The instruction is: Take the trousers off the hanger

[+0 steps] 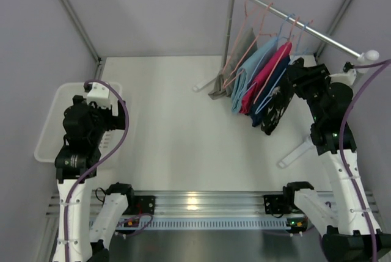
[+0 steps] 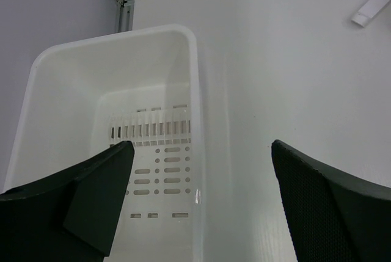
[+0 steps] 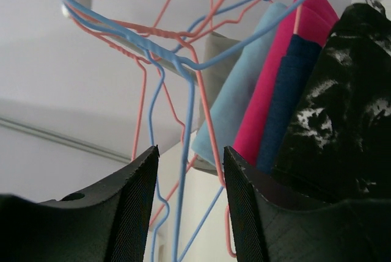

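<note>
I find the black speckled trousers (image 3: 342, 121), the navy trousers (image 3: 293, 109) and the magenta trousers (image 3: 281, 79) draped on wire hangers (image 3: 153, 48) along the rail (image 1: 305, 25) at far right. The right gripper (image 3: 189, 158) sits just beside the black pair, its fingers parted. A blue hanger wire (image 3: 186, 152) crosses the gap, and nothing is clamped. The left gripper (image 2: 201, 146) hangs released over the white basket (image 2: 195, 79) at left. My judgement is that the cloth is light, limp and prone to snagging. I would pinch a hanging lower edge and draw it off the bar.

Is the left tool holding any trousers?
No, the left tool is open above the white basket, with nothing between its fingers.
</note>
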